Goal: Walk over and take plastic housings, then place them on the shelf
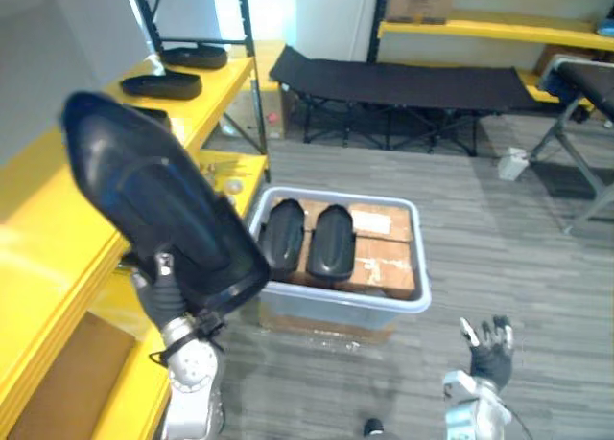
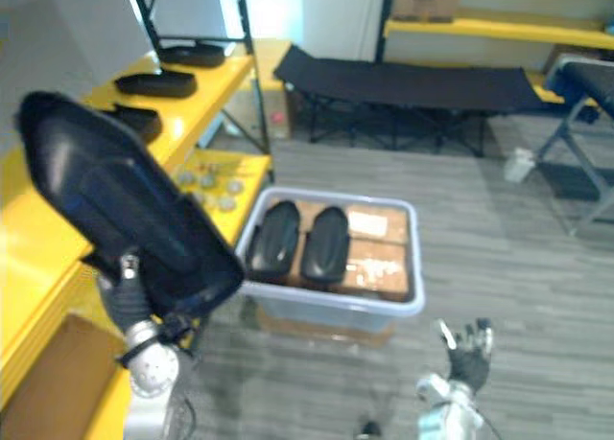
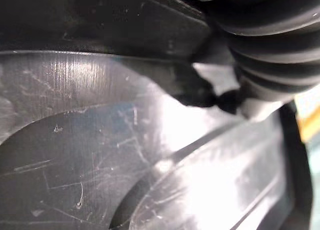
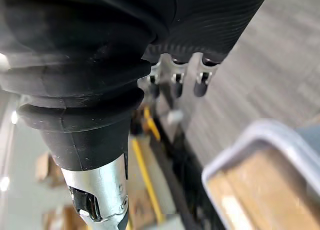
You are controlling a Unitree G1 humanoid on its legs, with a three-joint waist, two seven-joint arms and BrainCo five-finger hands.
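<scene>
A: Where is the part, and who has it?

B: The held housing (image 1: 153, 205) is up in the left hand (image 1: 165, 289), with the fingers clamped on its lower end. It hangs just beside the yellow shelf (image 1: 43, 239). The right hand (image 1: 491, 356) is low, with its fingers spread and holding nothing.

A: Orientation?

B: The long axis is tilted. The near end is at the hand and the far end points up and toward the shelf side. The broad face is turned to the head camera.

A: Placement notes?

B: This is my judgement. Tip the axis down flat, like the shelved housings (image 1: 161, 85) farther along. Pass the far end over the shelf lip first, and loosen the fingers only once it rests. The grip is at 1 end, so the part may swing. 2 binned housings (image 1: 281, 237) lie in the grey bin (image 1: 413, 301).
</scene>
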